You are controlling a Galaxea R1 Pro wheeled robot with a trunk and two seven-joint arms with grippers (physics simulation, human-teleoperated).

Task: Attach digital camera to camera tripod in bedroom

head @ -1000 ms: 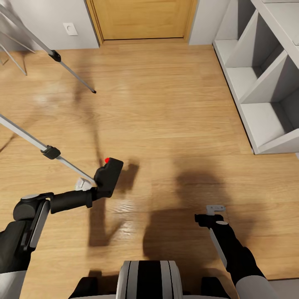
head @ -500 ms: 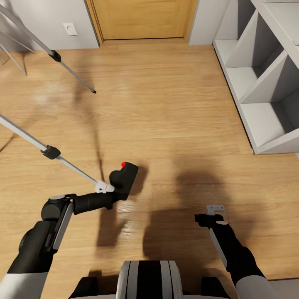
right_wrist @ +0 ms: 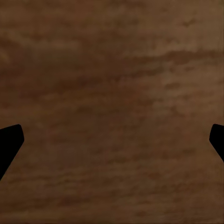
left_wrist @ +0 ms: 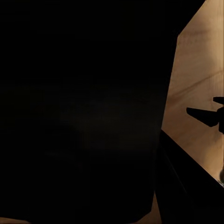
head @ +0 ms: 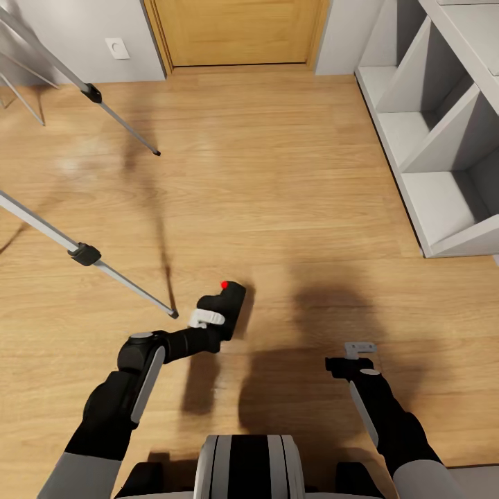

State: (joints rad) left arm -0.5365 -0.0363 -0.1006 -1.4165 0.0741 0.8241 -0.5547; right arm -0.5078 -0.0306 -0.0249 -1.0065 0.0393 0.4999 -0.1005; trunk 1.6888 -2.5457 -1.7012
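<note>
Moved right and slightly nearer the robot over the last second: left gripper (head: 208, 320) with the digital camera (head: 226, 306), away from the camera tripod (head: 84, 254) leg it sat against before. Now clear of that leg's foot, just beside it. Right gripper (head: 360, 349) unchanged.

Fingers (head: 206, 319) of left gripper pinching the black camera body, red dot on top facing up. Held above the wood floor (head: 277, 194), shadow beneath. Black mass covering most of left wrist view, presumably the digital camera (left_wrist: 84, 112) close to lens; strip of floor (left_wrist: 200, 70) at one edge.

Two silver tripod legs slanting in from the floor's left edge, black joints, feet planted on planks; tripod head out of frame.

Right gripper low over floor near the robot's base, holding nothing; black fingertips (right_wrist: 9, 142) at opposite edges of right wrist view, spread wide, plank grain between.

Oak door (head: 239, 31) at far wall, white cube shelves (head: 443, 138) along right edge of floor, wall socket (head: 118, 48) left of door.
</note>
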